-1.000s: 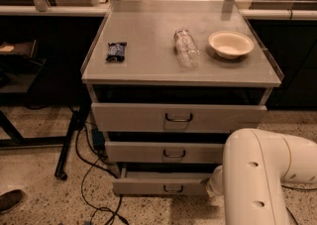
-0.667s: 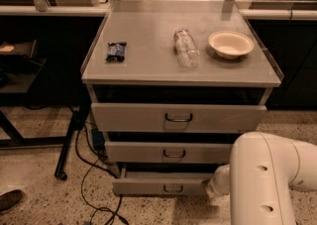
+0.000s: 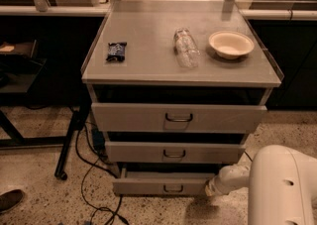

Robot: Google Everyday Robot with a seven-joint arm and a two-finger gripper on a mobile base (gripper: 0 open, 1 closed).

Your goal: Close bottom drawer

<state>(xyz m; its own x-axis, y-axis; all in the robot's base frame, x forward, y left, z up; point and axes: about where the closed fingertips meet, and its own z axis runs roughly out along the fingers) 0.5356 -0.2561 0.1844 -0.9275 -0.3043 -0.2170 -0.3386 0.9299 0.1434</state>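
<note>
One arm has shifted right, gripper still at bottom drawer right end.

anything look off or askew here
The bottom drawer sits pulled out but looks straight, its left end about as far out as its right. The gripper is at its right end. A bottle lies on its side.

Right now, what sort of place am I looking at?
Probably a lab or workshop mock-up: a grey drawer cabinet holding a bowl and bottle, loose cables on the speckled floor, and a robot's gripper at the right end of the open bottom drawer.
</note>
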